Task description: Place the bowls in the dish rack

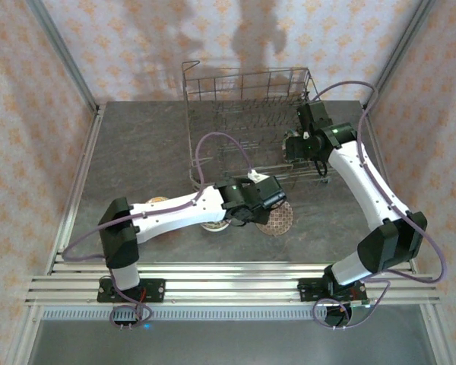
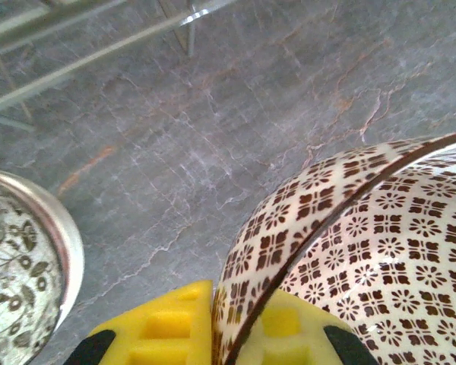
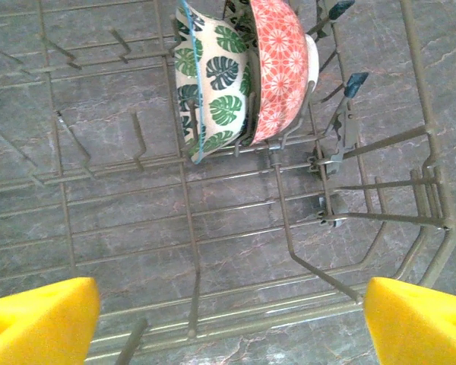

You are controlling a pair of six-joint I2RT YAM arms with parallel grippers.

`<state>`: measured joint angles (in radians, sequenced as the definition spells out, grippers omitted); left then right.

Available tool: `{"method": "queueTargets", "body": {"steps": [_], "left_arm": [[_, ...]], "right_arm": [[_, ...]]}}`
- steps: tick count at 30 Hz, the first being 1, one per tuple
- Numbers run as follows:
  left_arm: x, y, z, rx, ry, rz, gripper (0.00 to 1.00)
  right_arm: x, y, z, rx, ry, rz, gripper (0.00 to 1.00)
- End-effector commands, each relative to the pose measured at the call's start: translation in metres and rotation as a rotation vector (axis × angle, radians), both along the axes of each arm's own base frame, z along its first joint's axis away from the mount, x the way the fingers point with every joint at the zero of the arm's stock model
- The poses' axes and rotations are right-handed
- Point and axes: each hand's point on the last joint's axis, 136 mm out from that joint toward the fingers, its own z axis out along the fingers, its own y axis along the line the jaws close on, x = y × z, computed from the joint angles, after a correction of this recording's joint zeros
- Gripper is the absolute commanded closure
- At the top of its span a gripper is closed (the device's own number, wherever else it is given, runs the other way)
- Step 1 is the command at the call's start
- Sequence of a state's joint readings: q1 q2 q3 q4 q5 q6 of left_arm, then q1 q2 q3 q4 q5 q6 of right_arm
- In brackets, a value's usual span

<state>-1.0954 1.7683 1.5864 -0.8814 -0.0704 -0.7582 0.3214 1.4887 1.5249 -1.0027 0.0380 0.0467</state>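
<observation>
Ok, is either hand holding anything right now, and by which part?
The left hand grips the brown-and-white patterned ceramic bowl by its rim, one finger inside, one outside. The right hand is open over the grey wire dish rack, holding nothing.

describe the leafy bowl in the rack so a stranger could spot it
Find the grey wire dish rack at the far side of the table. Bowls stand on edge between its tines. Yours is the cream bowl with dark green leaves and a blue rim; the coral bowl beside it has white starbursts.
</observation>
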Motion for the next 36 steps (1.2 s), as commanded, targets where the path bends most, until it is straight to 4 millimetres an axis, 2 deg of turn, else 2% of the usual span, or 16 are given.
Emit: {"method": "queueTargets", "body": {"steps": [1, 4, 14, 19, 22, 25, 30, 36], "left_arm": [[0.009, 0.011, 0.056, -0.054, -0.105, 0.022, 1.00], [0.015, 0.019, 0.084, -0.067, -0.145, 0.027, 1.00], [0.059, 0.056, 0.137, -0.119, -0.215, 0.085, 1.00], [0.086, 0.077, 0.150, -0.159, -0.217, 0.130, 1.00], [0.099, 0.082, 0.155, -0.184, -0.213, 0.139, 1.00], [0.109, 0.085, 0.159, -0.202, -0.210, 0.141, 1.00], [0.119, 0.083, 0.161, -0.215, -0.202, 0.130, 1.00], [0.126, 0.082, 0.165, -0.229, -0.210, 0.120, 1.00]], "right_arm": [[-0.010, 0.003, 0.021, 0.046, -0.039, 0.029, 0.15], [-0.015, 0.007, 0.034, 0.084, -0.075, 0.052, 0.17], [-0.024, 0.032, 0.085, 0.250, -0.147, 0.127, 0.26], [-0.031, 0.055, 0.108, 0.371, -0.164, 0.221, 0.31], [-0.036, 0.070, 0.119, 0.431, -0.174, 0.282, 0.35], [-0.044, 0.088, 0.124, 0.459, -0.167, 0.358, 0.37], [-0.057, 0.116, 0.117, 0.454, -0.127, 0.473, 0.40], [-0.049, 0.117, 0.102, 0.441, -0.098, 0.431, 0.49]]}}
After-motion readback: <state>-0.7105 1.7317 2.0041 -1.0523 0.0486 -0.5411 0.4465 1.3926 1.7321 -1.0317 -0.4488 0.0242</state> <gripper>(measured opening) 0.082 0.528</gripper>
